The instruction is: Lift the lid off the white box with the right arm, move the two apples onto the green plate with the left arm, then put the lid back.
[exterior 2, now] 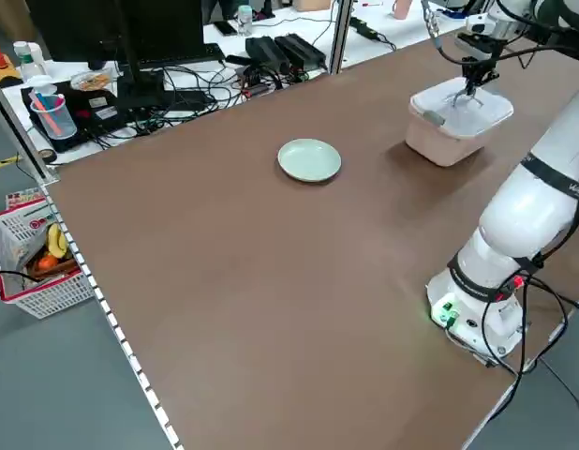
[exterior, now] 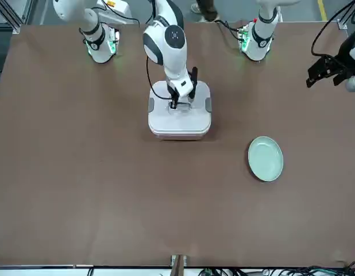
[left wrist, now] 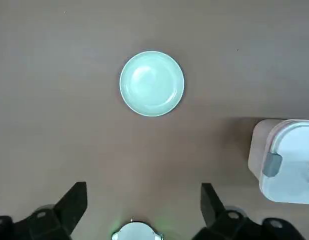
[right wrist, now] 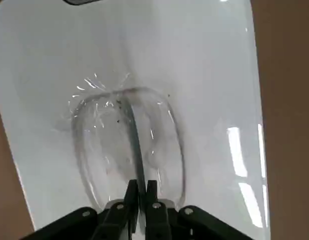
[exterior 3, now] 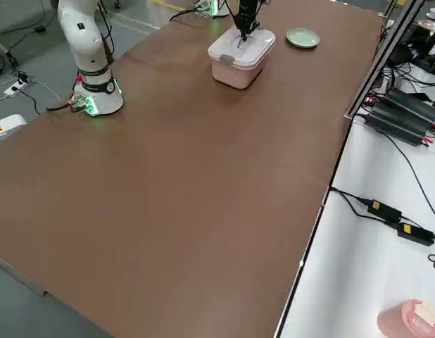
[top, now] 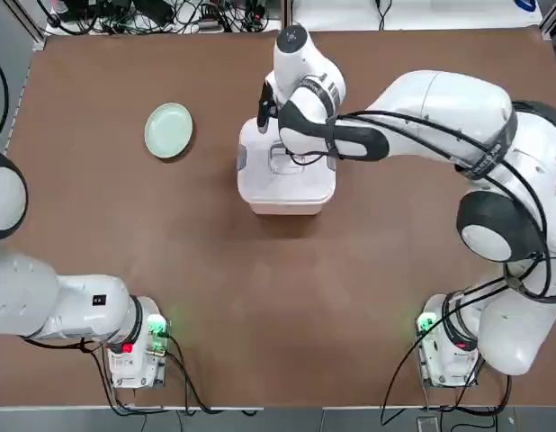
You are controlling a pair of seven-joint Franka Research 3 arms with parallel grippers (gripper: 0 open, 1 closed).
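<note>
My right claw (right wrist: 141,192) pinches the handle (right wrist: 137,150) on the lid (right wrist: 209,100); it's thin, so it might slip out.

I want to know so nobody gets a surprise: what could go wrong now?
The right gripper pinches the thin handle on the lid, so it might slip as the lid rises. The lid sits on the white box, so the box might lift too if it sticks. Later, apples might roll off, because the green plate looks shallow.
</note>
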